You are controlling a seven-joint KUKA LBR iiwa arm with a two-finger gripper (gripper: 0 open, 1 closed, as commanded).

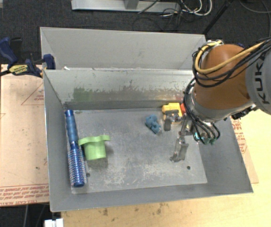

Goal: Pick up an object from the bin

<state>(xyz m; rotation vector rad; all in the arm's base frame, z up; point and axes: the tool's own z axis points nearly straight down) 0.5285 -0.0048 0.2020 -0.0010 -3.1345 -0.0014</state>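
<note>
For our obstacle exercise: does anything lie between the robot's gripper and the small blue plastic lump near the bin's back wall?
Nothing visible does. Bare grey metal bin floor separates the gripper from the small blue plastic lump. The small yellow block sits beside the lump, by the back wall, outside that path.

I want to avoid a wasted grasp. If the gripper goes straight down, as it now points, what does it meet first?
Probably the bare bin floor; the gripper hangs over no object. The small blue piece lies beside its line, though depth is unclear.
</note>
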